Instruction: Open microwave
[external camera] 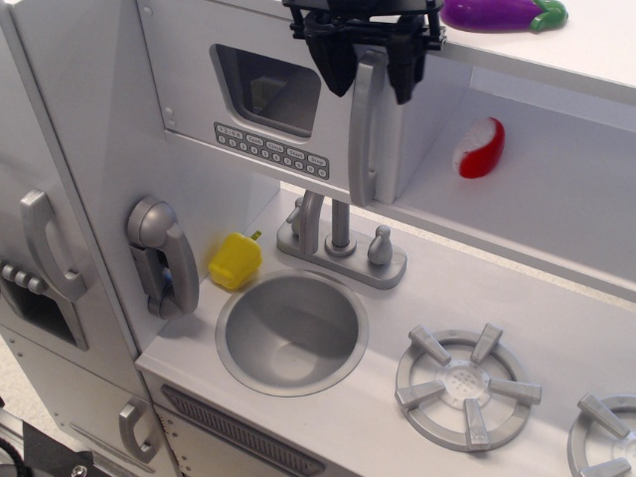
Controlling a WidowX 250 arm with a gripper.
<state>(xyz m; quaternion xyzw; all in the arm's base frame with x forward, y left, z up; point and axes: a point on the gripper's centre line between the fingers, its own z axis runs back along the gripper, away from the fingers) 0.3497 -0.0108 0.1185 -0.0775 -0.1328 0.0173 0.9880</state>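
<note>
The microwave (248, 139) is a pale grey compartment at the upper left. Its door has a dark rounded window (266, 89), a row of small buttons (270, 151) and a long vertical silver handle (364, 129). The door looks shut or very nearly so. My black gripper (370, 72) hangs from the top edge of the frame. Its two fingers stand open on either side of the top of the handle, one left and one right of it. I cannot tell whether they touch the handle.
A grey wall phone (162, 256) hangs at the left, a yellow toy (235, 261) beside the round sink (290, 333). A faucet (340, 238) stands under the microwave. A red-and-white object (479, 147) sits in the shelf recess, a purple eggplant (502, 13) on top. Stove burners (467, 386) lie at the right.
</note>
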